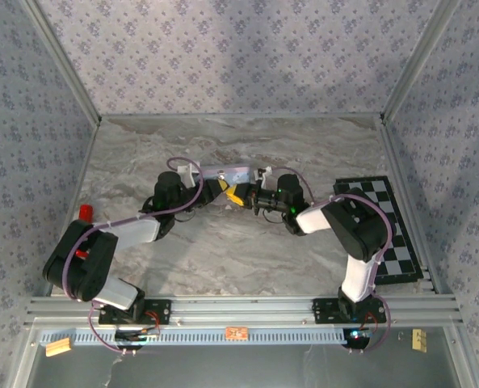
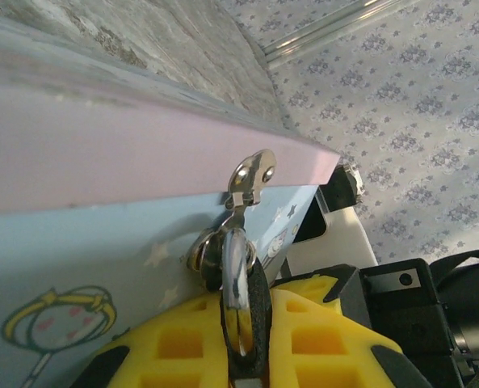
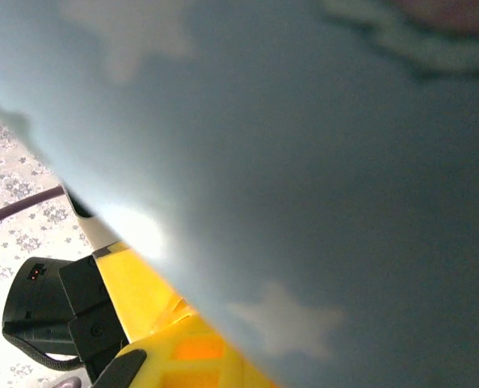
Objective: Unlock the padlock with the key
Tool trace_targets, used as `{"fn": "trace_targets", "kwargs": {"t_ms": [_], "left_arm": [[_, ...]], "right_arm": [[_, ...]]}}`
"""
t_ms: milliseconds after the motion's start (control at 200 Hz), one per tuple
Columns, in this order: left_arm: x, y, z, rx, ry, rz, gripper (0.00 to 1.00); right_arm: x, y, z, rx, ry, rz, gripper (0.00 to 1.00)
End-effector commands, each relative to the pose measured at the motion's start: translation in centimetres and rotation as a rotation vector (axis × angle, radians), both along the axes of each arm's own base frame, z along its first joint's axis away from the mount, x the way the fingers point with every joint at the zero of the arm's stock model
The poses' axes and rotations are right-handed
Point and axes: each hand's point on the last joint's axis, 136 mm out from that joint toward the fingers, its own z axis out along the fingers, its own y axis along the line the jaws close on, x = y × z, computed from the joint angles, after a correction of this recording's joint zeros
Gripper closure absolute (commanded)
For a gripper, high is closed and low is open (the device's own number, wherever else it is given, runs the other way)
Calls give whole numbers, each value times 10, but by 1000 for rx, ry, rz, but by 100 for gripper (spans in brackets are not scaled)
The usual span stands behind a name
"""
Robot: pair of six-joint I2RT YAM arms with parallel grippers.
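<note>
ok so, biggest thing first: the marble-look table (image 1: 247,267) has plenty of open room in front of me and off to the left; a checkered board (image 1: 384,230) lies at the right edge, well apart from the action; the crowding is all in the middle, where my two wrists meet nose to nose at the tin (image 1: 223,172). That tin is pale blue with a pink lid, and I'd guess it's light enough to skid if I tug, so any twisting should be gentle; its metal hasp (image 2: 251,174) sits at the lid's edge and the padlock (image 2: 251,323) hangs from it, just below. My left gripper (image 2: 243,339) is clamped on the padlock's black body, a yellow pad on either side; that looks like the right place to hold, since the thin silvery shackle (image 2: 233,267) is slick and would just swivel. It's small, hard metal, so it won't crush, but it can pivot in the pads. My right gripper (image 1: 245,197) is closed tight, up close to the tin's wall; the key is a sliver and I honestly can't make it out, so whether those jaws have it I can't tell. There's little slack between the two grippers, so small moves only.
</note>
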Motion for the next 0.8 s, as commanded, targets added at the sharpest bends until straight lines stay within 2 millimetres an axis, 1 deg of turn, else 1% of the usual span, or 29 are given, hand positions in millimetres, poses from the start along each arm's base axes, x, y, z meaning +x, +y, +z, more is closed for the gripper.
{"fn": "trace_targets", "kwargs": {"t_ms": [0, 45, 80, 270, 355, 425, 520, 630, 795], "left_arm": [[-98, -47, -20, -7, 88, -455, 100], [-99, -47, -23, -3, 96, -457, 100], [-100, -47, -24, -3, 100, -456, 100], [-98, -45, -27, 11, 103, -433, 100], [-93, -43, -27, 17, 101, -410, 100], [-87, -41, -29, 22, 106, -377, 100], [-77, -37, -32, 21, 121, -326, 100], [-67, -32, -35, 18, 136, -267, 100], [-55, -21, -41, 30, 164, -188, 100]], "right_arm": [[19, 5, 104, 180, -309, -88, 100], [18, 5, 107, 176, -326, -87, 100], [18, 4, 106, 167, -327, -91, 100], [25, -12, 81, 99, -305, -147, 100], [25, -15, 70, 74, -290, -154, 100], [23, -15, 65, 66, -291, -152, 100], [21, -17, 53, 35, -270, -154, 100], [18, -19, 42, 12, -259, -156, 90], [15, -23, 18, -18, -192, -160, 75]]}}
